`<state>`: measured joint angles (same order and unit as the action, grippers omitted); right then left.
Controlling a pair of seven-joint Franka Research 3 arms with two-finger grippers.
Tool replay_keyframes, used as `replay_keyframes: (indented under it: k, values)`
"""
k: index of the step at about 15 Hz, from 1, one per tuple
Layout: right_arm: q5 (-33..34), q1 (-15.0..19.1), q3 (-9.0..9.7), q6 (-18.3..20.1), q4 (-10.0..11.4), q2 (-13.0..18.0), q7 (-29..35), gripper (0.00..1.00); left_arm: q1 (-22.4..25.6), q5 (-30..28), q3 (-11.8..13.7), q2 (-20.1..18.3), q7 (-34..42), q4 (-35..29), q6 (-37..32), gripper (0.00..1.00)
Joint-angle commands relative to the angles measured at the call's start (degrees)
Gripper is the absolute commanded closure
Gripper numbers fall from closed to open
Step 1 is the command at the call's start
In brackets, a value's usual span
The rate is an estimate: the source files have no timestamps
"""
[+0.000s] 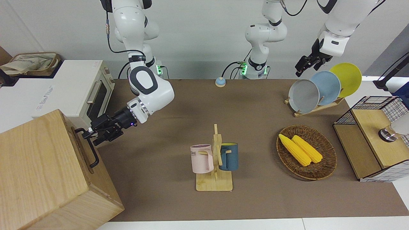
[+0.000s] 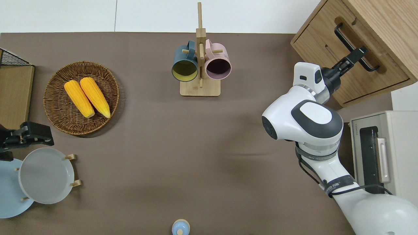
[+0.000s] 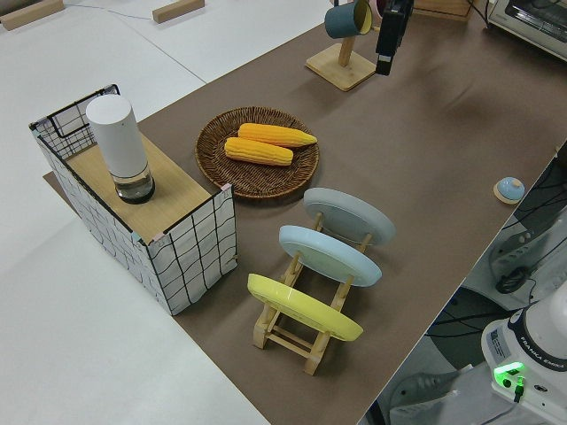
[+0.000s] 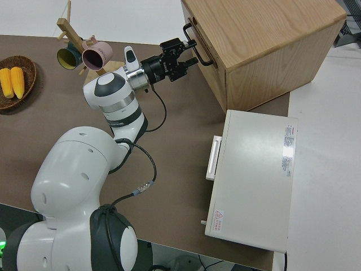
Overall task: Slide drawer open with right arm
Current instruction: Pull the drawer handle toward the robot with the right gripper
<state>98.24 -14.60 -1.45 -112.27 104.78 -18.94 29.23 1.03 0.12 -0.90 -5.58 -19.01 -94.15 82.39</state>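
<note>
Pale wood fills the right arm's end of the table: the big box (image 1: 41, 172), its drawer (image 2: 351, 62) set in the face that looks across the table, farther from me than the white toaster oven (image 1: 64, 95) beside it. The drawer front sits nearly flush with the box; I cannot tell whether it has slid out at all. My right arm (image 1: 147, 83) stretches down and across to it, and my right gripper (image 2: 356, 56) is at the thin black bar handle (image 2: 354, 45), close to one end of the bar. My fingertips (image 1: 87, 133) sit on either side of the bar, still open and closing on it.

My left arm is parked, its fingers wide open.

Down the table toward the left arm's end: the wire-mesh box (image 1: 372, 137), then the plate rack (image 1: 319, 108) holding grey, blue and yellow plates. The wicker basket (image 1: 322, 169) carries two corn cobs (image 1: 300, 148) lying side by side. Mid-table stands the wooden mug tree (image 1: 214, 172), a pink mug (image 1: 202, 158) and a dark blue mug (image 1: 229, 156) hanging on it.
</note>
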Motion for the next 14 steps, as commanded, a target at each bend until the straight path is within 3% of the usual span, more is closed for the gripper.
replay_keyframes:
  k: [1,6,7,9,10,11,14]
  values:
    - [2.5,0.6,-0.22,-2.3,-1.2,-1.0,2.3,0.579,-0.2,-0.2,0.3,-0.5,0.6,0.0,-0.1,0.01]
    - [4.2,0.6,-1.54,-3.5,-1.4,-1.3,2.3,0.620,-0.2,-0.2,0.3,-0.5,0.6,0.0,-0.1,0.01]
    - [3.8,0.5,-1.45,-3.3,-1.5,-1.3,2.3,0.670,-0.2,-0.2,0.3,-0.5,0.6,0.0,-0.1,0.01]
    - [3.4,0.1,-0.75,-2.5,-1.5,-1.3,2.2,0.932,-0.2,-0.2,0.3,-0.5,0.6,0.0,-0.1,0.01]
    - [2.4,-0.3,-0.66,-2.3,-1.5,-1.3,2.2,0.999,-0.2,-0.2,0.3,-0.5,0.6,0.0,-0.1,0.01]
    - [2.0,-0.5,-0.57,-2.1,-1.5,-1.2,2.1,1.000,-0.2,-0.2,0.3,-0.5,0.6,0.0,-0.1,0.01]
    - [-2.3,-0.6,2.94,2.9,-1.5,-1.0,0.8,1.000,-0.2,-0.2,0.3,-0.5,0.6,0.0,-0.1,0.01]
